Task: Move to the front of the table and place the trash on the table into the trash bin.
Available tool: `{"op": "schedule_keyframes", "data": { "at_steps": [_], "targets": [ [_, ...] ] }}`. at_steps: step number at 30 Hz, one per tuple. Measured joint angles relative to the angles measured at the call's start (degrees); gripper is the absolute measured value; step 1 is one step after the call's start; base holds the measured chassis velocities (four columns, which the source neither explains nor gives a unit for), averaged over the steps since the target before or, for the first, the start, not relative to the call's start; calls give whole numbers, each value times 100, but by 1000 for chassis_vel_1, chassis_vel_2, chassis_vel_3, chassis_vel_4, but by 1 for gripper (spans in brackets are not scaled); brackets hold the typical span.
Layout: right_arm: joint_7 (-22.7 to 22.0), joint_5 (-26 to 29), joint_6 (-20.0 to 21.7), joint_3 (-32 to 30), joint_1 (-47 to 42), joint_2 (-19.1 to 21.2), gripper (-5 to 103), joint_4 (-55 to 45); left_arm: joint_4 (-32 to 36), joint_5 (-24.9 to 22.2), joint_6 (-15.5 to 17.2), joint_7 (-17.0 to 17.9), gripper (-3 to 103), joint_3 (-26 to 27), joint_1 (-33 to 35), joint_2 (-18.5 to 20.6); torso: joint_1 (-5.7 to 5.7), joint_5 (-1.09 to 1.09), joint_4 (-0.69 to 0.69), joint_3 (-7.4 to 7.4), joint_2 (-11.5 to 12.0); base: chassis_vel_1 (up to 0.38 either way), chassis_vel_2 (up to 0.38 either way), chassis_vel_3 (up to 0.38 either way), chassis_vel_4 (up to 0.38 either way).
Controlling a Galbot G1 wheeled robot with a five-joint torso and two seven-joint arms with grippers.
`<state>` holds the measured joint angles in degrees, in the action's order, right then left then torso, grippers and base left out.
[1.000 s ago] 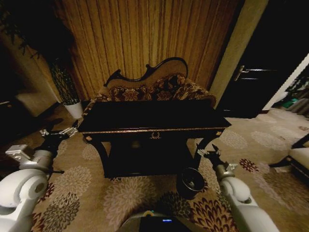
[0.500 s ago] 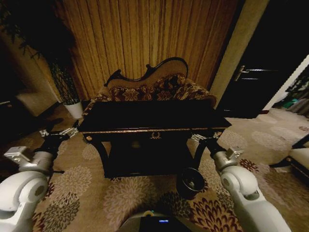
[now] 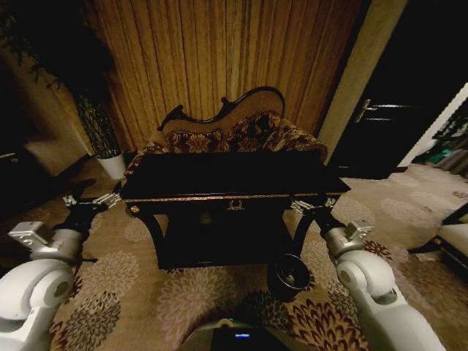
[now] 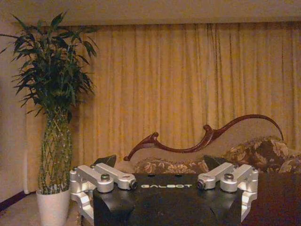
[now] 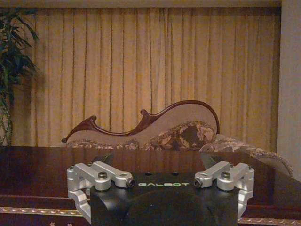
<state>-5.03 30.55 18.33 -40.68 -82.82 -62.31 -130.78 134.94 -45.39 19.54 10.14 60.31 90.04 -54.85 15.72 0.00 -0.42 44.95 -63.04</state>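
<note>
The right tool (image 3: 307, 207) is held spread at the front right corner of the black worktop (image 3: 227, 175), and the trash bin (image 3: 288, 276) is seen on the carpet below it. The left tool (image 3: 93, 202) is held spread beside the worktop's left end. No trash can be made out on the dark worktop.

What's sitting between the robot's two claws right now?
In the head view, the table spans between the left gripper and right gripper; the trash bin stands lower, near the right.
</note>
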Motion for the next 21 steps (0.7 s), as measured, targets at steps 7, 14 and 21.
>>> {"op": "schedule_keyframes", "data": {
  "at_steps": [7, 14, 21],
  "targets": [
    [3, -2, -6, -10, -16, 15, 100, -25, 2, 0, 0, 0, 100, -12, -2, 5, 0, -1, 1, 0, 0, 6, -5, -3, 8],
    [5, -8, -15, -15, -47, -4, 100, -62, 5, -2, 0, -1, 100, -3, 7, 8, 1, 0, 0, 0, 0, 67, -82, -79, 88],
    [9, -15, -31, -18, -66, -15, 100, -93, -6, -5, -6, -7, 100, 16, 18, 13, -1, 0, 0, 0, 0, 140, -134, -137, 139]
  ]
}}
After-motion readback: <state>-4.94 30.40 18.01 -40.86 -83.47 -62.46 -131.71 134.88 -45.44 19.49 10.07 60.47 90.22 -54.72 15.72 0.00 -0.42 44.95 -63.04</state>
